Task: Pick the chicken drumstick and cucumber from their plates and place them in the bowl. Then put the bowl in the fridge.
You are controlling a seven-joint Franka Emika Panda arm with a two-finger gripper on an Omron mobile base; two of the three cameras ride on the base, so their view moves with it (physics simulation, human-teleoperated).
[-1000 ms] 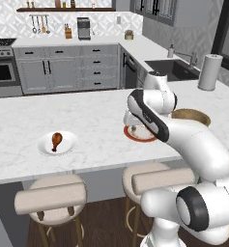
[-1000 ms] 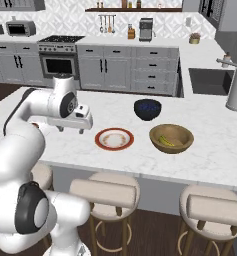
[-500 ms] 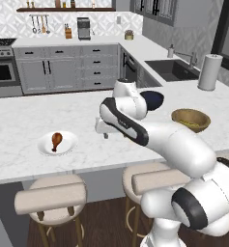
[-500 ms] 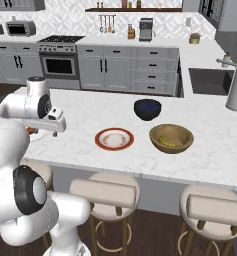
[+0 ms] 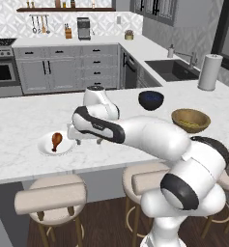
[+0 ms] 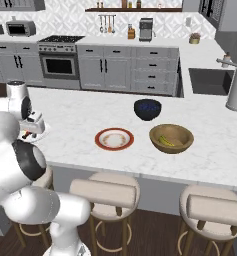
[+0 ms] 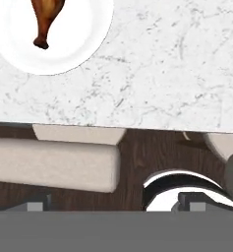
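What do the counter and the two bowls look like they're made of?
The counter looks like polished white marble or stone, with fine grey veining on a smooth top. The brown bowl looks wooden, tan with a matte, grain-like surface, holding the cucumber. The dark blue bowl looks like glazed ceramic or glass, judging by its glossy highlights; which one is unclear.

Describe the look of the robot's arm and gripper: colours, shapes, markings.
The arm is glossy white, built of thick rounded segments with dark grey to black bands at the joints. The gripper has a boxy white hand; its two small finger tips are dark grey and squared. No cables are visible, but there is small lettering on one dark band of the arm.
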